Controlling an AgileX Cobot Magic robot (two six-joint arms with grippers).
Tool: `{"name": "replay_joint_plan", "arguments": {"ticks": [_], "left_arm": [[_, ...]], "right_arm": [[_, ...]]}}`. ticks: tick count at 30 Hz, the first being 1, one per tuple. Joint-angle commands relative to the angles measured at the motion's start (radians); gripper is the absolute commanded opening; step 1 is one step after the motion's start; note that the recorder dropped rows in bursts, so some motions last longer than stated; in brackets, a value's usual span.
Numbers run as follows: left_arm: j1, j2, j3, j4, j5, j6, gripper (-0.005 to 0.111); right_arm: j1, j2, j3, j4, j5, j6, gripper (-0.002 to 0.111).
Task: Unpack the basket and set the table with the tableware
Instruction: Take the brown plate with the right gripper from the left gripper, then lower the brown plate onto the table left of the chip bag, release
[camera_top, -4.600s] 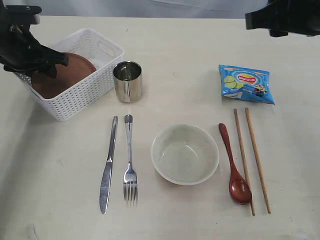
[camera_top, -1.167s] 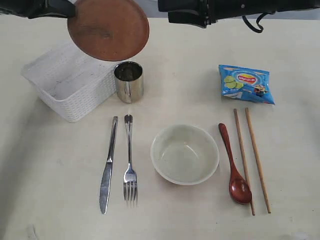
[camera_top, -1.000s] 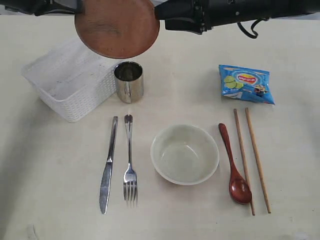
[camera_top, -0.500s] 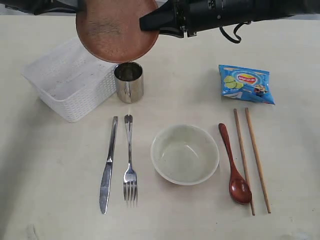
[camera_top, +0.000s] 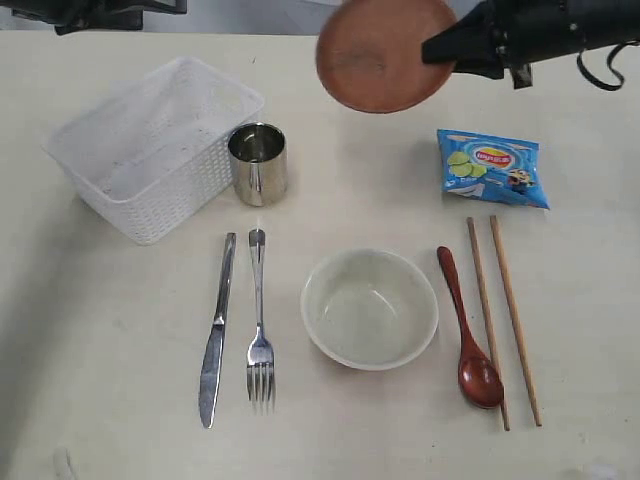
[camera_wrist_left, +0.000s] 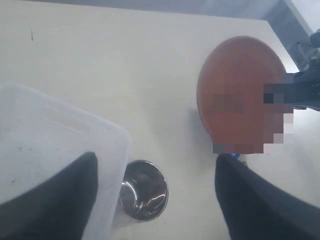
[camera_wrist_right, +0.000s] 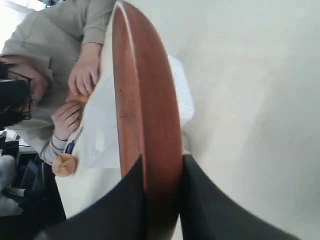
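Two dark fingers of the left gripper (camera_wrist_left: 156, 156) stand wide apart, up over the white basket (camera_top: 150, 215) at the left of the table (camera_top: 120, 350). Just beside the basket stands the shiny cup (camera_top: 257, 163). Nearer the front lie the knife (camera_top: 214, 335) and fork (camera_top: 259, 320) side by side, then the cream bowl (camera_top: 370, 308). Up in the air, the right gripper (camera_wrist_right: 161, 165) pinches the rim of the tilted red-brown plate (camera_top: 385, 52). Farther right lies the blue snack packet (camera_top: 492, 167), with the wooden spoon (camera_top: 468, 325) and two chopsticks (camera_top: 515, 320) in front of it.
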Motion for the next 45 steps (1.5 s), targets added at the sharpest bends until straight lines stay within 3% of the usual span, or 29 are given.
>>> {"name": "replay_joint_plan", "arguments": {"ticks": [1,7,16,31,33,37,39,45], "left_arm": [[-0.007,-0.008,-0.004,-0.014,-0.014,-0.007,0.062],[-0.007,-0.008,-0.004,-0.014,-0.014,-0.007,0.062],[-0.007,-0.008,-0.004,-0.014,-0.006,-0.010,0.062],[-0.007,-0.008,-0.004,-0.014,0.001,-0.010,0.062],[-0.007,-0.008,-0.004,-0.014,0.001,-0.010,0.062],[-0.007,-0.008,-0.004,-0.014,0.001,-0.012,0.062],[-0.007,-0.008,-0.004,-0.014,0.001,-0.012,0.062],[-0.007,-0.008,-0.004,-0.014,0.001,-0.012,0.062]], "right_arm": [[-0.022,-0.002,0.049,-0.076,0.015,0.072,0.000],[0.023,-0.002,0.180,-0.068,-0.078,0.065,0.000],[0.120,0.000,0.219,-0.069,-0.215,0.127,0.000],[0.120,0.000,0.263,-0.172,-0.314,0.320,0.000],[0.120,0.000,0.263,-0.188,-0.312,0.333,0.006],[0.120,0.000,0.263,-0.190,-0.310,0.348,0.038],[0.120,0.000,0.263,-0.190,-0.312,0.350,0.049],[0.120,-0.002,0.263,-0.194,-0.314,0.355,0.045]]}}
